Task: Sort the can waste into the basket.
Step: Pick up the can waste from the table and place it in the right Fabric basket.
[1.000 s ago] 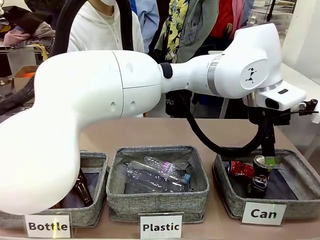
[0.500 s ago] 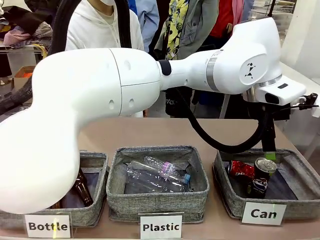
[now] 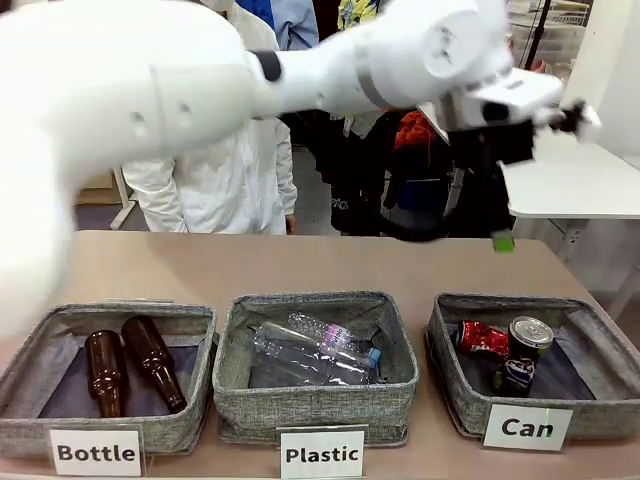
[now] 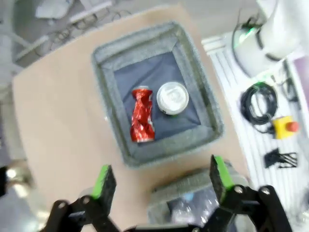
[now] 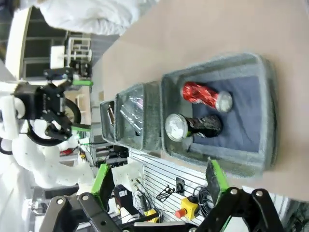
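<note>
Two crushed cans lie in the grey basket (image 3: 455, 385) labelled "Can" at the front right: a red one (image 3: 483, 339) and a dark one with a silver end (image 3: 526, 350). My left gripper (image 3: 497, 236) hangs high above that basket, open and holding nothing. In the left wrist view its fingers (image 4: 161, 179) stand apart over the basket (image 4: 108, 72), with the red can (image 4: 143, 121) and the silver-ended can (image 4: 172, 98) below. My right gripper (image 5: 159, 178) is open too, off to the side of the basket (image 5: 270, 111), red can (image 5: 203, 95) and dark can (image 5: 198, 126).
The "Plastic" basket (image 3: 232, 385) in the middle holds clear bottles (image 3: 315, 350). The "Bottle" basket (image 3: 25, 425) at the left holds two brown bottles (image 3: 125, 370). A person stands at the far edge. A white table (image 3: 580, 190) is at the right.
My left gripper opened off the silver-ended can, left it in the basket beside the red can, and rose well above the basket.
</note>
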You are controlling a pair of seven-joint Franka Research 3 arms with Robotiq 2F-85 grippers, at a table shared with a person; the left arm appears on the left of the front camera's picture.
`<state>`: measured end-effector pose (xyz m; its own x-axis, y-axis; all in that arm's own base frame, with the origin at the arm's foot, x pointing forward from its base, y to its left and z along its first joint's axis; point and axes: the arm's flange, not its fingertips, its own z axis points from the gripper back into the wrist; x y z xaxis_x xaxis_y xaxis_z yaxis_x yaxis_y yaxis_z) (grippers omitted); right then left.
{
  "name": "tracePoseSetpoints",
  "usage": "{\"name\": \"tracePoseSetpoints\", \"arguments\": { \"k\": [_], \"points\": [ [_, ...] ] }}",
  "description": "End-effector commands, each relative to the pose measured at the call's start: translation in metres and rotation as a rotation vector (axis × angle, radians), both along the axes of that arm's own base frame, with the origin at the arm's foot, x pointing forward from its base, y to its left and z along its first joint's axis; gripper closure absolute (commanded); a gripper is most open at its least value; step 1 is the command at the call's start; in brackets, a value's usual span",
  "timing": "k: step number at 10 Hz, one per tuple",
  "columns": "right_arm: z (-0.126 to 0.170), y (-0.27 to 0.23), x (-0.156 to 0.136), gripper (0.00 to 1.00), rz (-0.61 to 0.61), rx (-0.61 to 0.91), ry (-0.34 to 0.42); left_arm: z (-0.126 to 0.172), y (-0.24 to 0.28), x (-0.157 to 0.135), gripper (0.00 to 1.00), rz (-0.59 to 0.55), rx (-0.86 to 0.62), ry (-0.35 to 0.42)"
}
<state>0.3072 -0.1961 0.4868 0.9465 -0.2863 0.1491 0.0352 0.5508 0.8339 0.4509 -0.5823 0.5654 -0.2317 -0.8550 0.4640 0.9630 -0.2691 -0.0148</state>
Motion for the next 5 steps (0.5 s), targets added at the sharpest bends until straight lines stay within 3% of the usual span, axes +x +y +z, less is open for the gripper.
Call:
{"name": "tracePoseSetpoints", "arguments": {
  "k": [1, 3, 5],
  "points": [
    [0.009, 0.029, 0.049, 0.0, 0.057, -0.011, -0.059, 0.001, 0.118, -0.035, 0.0, 0.199, -0.092, 0.142],
    [0.011, 0.094, 0.098, 0.0, 0.157, -0.014, -0.109, 0.018, 0.204, -0.041, 0.0, 0.3, -0.153, 0.255],
    [0.003, 0.158, 0.133, 0.0, 0.259, -0.023, -0.079, 0.021, 0.301, -0.055, 0.0, 0.522, -0.292, 0.311]
  ]
}}
